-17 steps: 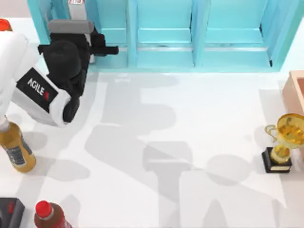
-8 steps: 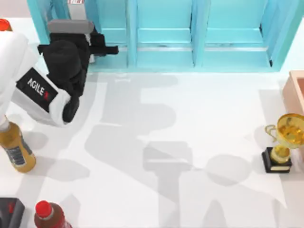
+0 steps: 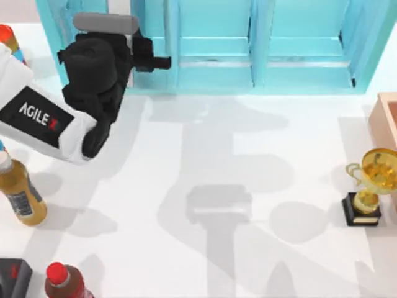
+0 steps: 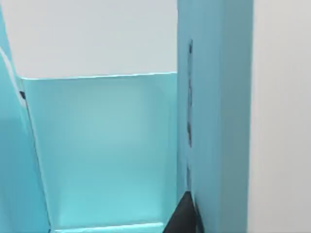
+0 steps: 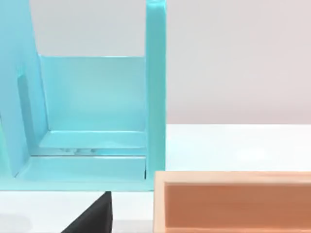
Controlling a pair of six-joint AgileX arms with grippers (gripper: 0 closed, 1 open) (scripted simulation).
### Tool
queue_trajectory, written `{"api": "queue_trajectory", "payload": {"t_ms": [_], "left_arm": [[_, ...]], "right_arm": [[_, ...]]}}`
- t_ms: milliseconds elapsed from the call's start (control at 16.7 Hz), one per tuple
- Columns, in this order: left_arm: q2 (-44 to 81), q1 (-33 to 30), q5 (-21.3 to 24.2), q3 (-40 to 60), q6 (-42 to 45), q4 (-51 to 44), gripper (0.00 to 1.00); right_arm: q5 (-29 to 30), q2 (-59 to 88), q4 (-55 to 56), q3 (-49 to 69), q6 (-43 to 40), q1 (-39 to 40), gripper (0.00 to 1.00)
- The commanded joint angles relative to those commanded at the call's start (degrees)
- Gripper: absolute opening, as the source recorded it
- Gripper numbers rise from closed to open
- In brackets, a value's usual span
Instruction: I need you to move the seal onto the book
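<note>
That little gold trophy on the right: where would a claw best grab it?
Probably the narrow stem of the gold trophy, between the cup and the black base, coming in level from the table's open middle. It stands upright, the cup is wide with side handles, and a tan box stands close on its right. The left claw is far off, by the blue shelf.

Left arm [image 3: 37, 118], white casing: black panel lettered "AGILE", followed by a small red mark. Amber bottle [image 3: 22, 198], worktop's left edge: label present, print too small to read. Nothing else legible.
</note>
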Motion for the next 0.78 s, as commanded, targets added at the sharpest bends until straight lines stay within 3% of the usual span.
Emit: {"api": "queue_trajectory", "payload": {"t_ms": [480, 780], "left_arm": [[-41.23, -1.14, -7.65, -10.98, -0.24, -13.38, 0.0], [-52.59, -4.98, -10.0, -21.65, 0.54, -24.96, 0.0]], "right_arm": [[0.0, 0.0, 0.0, 0.0, 0.0, 0.0, 1.0], [0.0, 0.0, 0.0, 0.0, 0.0, 0.0, 1.0]]}}
